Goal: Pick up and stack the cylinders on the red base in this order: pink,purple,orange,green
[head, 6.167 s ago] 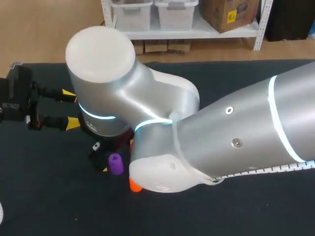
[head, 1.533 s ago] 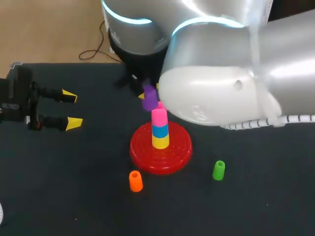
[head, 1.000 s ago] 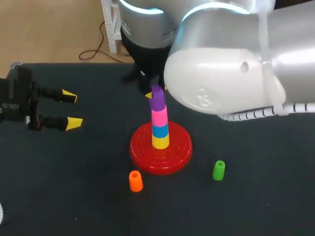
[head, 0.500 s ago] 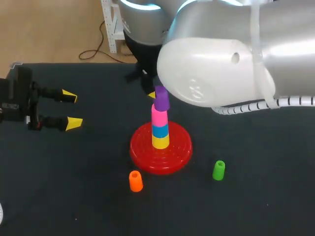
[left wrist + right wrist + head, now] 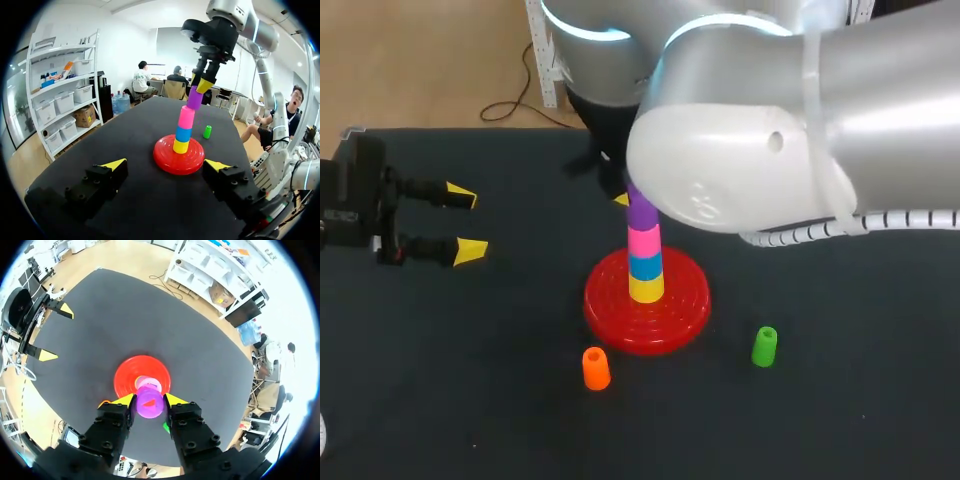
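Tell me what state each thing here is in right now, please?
purple cylinder: held atop the pink cylinder
pink cylinder: in the stack on the red base
orange cylinder: upright, standing free
green cylinder: upright, standing free
right gripper: shut on purple cylinder
left gripper: open, empty

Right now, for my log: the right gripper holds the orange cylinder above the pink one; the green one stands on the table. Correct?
No: the right gripper holds the purple cylinder, not an orange one; the right wrist view shows it. The rest is right.
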